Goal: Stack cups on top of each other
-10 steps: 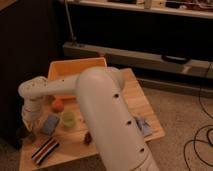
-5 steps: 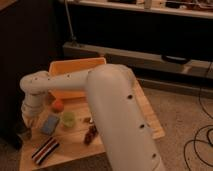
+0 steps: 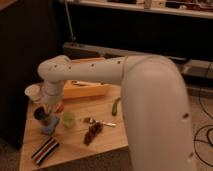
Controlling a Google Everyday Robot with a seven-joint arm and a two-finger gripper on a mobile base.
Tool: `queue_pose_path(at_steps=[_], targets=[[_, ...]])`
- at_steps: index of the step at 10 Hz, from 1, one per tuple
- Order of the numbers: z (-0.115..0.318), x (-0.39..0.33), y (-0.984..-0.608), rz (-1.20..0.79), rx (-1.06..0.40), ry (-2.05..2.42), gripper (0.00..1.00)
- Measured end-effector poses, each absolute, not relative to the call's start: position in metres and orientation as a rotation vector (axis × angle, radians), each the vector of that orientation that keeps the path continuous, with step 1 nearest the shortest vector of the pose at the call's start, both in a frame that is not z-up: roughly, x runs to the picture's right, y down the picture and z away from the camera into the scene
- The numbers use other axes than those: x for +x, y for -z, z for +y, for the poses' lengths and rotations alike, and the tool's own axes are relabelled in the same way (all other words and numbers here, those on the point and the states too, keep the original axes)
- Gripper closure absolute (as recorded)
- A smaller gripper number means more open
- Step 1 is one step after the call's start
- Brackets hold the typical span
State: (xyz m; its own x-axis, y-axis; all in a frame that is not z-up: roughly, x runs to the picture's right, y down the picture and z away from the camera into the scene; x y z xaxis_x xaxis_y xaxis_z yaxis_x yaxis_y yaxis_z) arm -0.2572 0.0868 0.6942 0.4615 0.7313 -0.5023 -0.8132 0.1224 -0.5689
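The tool (image 3: 49,107), pinched shut, holds the dark cup (image 3: 41,116) by its rim, the pale green cup (image 3: 68,119) close beside.

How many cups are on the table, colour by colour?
Dark cup, held in the shut gripper over the left of the table: 1
Pale green cup: 1
Whitish cup, if it is one, back left: 1
Total: 3, counting the whitish one.
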Motion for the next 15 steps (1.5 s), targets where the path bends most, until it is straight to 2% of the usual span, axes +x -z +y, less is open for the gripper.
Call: queue_pose_path(at_steps=[3, 5, 11, 15], targets=[[0.053, -0.195, -0.705, 0.164, -0.776, -1.318, 1.00], [0.048, -0.179, -0.705, 0.181, -0.741, -1.373, 1.00], [0.083, -0.164, -0.742, 0.223, -0.771, -1.438, 1.00], [0.087, -0.165, -0.752, 0.216, -0.802, -1.443, 1.00]])
